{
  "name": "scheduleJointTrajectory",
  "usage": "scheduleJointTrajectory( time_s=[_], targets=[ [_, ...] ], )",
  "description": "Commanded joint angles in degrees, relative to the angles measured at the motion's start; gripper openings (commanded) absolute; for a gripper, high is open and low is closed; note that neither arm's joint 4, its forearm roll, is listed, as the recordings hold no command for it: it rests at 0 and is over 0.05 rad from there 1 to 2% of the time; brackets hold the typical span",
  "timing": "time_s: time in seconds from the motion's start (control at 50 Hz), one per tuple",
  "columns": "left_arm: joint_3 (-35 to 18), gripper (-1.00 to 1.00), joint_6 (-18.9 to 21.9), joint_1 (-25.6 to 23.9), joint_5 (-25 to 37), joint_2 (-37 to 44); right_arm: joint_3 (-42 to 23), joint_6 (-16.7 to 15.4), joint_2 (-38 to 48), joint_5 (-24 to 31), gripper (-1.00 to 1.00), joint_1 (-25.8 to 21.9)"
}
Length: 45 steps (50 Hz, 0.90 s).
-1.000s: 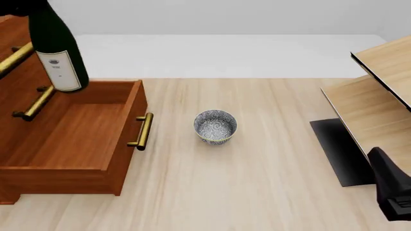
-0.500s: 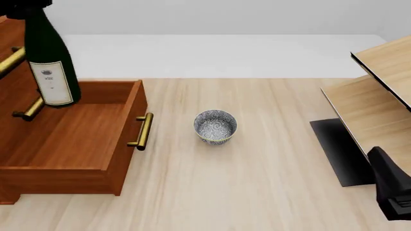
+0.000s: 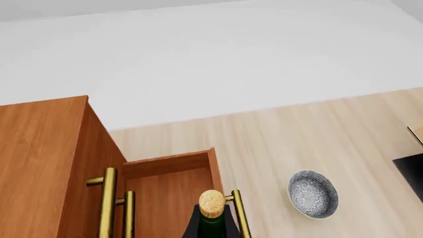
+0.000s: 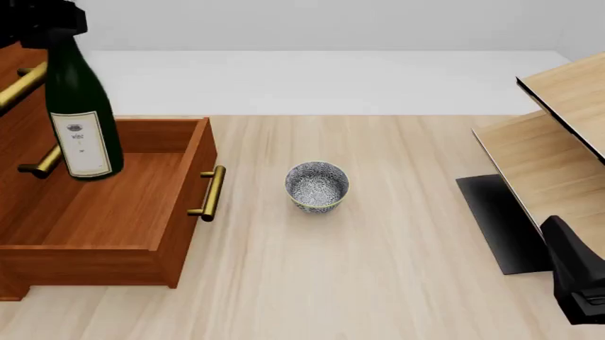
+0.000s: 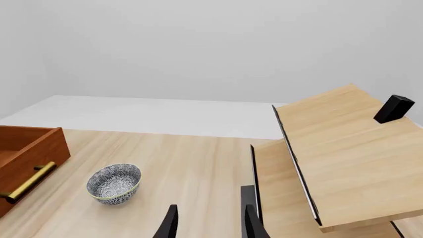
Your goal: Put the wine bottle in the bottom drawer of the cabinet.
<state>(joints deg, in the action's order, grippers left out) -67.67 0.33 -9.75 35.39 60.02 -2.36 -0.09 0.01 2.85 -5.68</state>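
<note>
Front view: the cabinet (image 4: 19, 120) stands at the table's (image 4: 378, 283) left edge with the bottom drawer (image 4: 104, 205) pulled out rightward, and the wine bottle (image 4: 81, 117) hangs upright over the drawer's rear left part, its neck top in the left gripper (image 4: 42, 18) (base contact with drawer floor: cannot tell). The bowl (image 4: 317, 185) sits on the table right of the drawer front, apart from its handle (image 4: 210, 193). The shelf unit (image 4: 557, 149) stands at the right edge, with the right gripper (image 5: 206, 225) low in front of it, well apart from the bowl.
</note>
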Motion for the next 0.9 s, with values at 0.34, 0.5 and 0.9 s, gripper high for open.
scheduleJointTrajectory(
  time_s=[0.34, 0.5, 0.9],
  targets=[
    [-0.56, -1.00, -1.28, 0.77, 3.71, 2.18, 1.05, 0.54, -0.01, -0.79, 1.00, 0.10],
    [2.26, -1.00, -1.22, 0.67, 2.66, 2.18, 1.27, 0.32, -0.01, -0.70, 1.00, 0.46],
    [6.12, -1.00, -1.60, -0.10, 2.18, 2.52, 1.08, 0.56, -0.01, -0.28, 1.00, 0.21]
  ],
)
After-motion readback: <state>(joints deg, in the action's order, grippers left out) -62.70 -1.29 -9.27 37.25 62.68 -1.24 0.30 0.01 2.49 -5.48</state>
